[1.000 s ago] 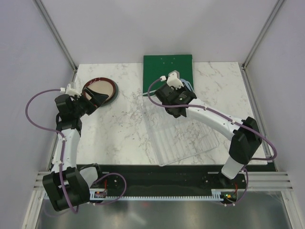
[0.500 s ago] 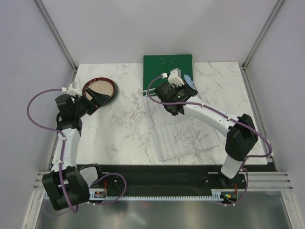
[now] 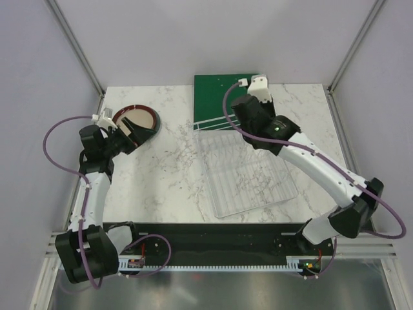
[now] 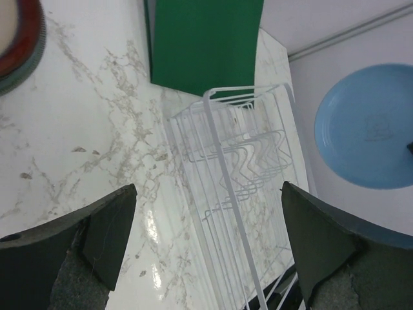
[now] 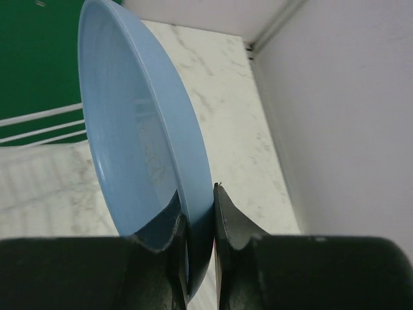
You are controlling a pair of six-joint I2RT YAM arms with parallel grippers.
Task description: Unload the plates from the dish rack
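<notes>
Pinches light blue plate (image 5: 129, 129) by its rim in right claw (image 5: 199, 210), dish rack (image 3: 248, 177) down-left of it; holds left claw (image 4: 208, 213) spread beside stacked plates (image 3: 137, 119).

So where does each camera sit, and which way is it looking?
Top: fixed above and behind, looking down at the table, rack and plate stack; left arm and right arm show.
Left wrist: on the left arm, looking across the rack at the blue plate; open jaws at bottom corners.
Right wrist: on the right arm, looking along jaws shut on the plate's rim.
Shared: both wrist views show the blue plate.
</notes>
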